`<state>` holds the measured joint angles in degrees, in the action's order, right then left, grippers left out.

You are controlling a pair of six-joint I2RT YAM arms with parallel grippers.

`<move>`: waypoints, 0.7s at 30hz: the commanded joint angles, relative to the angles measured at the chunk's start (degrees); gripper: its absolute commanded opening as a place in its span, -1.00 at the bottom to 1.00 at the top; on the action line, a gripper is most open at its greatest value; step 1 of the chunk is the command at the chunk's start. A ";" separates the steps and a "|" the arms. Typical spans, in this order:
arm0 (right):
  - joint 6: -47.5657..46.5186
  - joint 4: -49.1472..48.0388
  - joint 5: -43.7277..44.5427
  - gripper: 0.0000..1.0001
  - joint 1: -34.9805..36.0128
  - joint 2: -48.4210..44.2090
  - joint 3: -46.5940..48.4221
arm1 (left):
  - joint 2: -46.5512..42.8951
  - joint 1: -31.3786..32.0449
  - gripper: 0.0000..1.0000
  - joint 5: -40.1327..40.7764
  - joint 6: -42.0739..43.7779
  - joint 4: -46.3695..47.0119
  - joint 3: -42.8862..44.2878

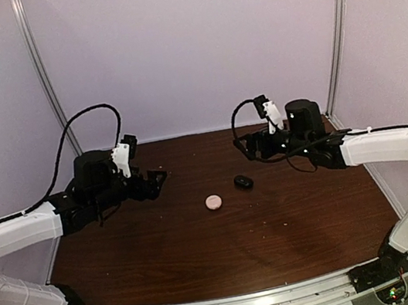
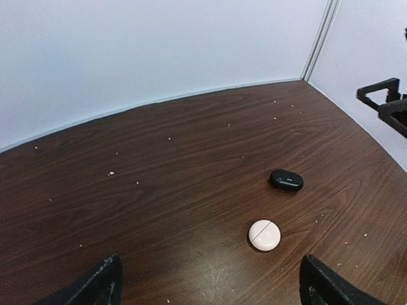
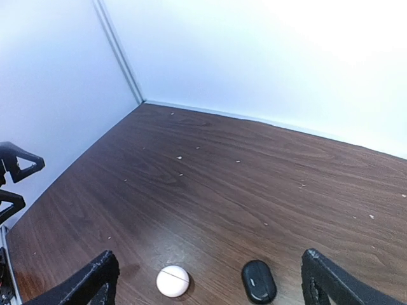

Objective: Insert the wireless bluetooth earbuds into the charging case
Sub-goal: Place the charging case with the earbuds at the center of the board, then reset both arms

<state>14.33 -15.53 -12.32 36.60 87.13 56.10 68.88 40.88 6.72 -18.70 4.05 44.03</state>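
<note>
Dark table (image 1: 294,223), shut white case (image 1: 213,202) and black case (image 1: 243,182), insides unseen; left tool (image 2: 213,286) and right tool (image 3: 210,279) splayed, empty.

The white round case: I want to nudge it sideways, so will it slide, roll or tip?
The white case lies flat like a low puck, so it would probably slide rather than roll or tip. Its smooth shell on the polished table suggests it may skid easily. Being small, it is likely light.
</note>
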 commanded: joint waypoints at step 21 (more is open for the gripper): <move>15.85 -6.74 19.64 1.00 -1.20 -30.11 -38.86 | 2.35 -8.89 0.95 -14.02 -16.60 8.07 -13.26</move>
<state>27.94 -19.73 4.84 35.59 57.87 18.17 72.88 32.08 -7.18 -33.23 7.77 32.10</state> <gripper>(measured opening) 0.997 0.976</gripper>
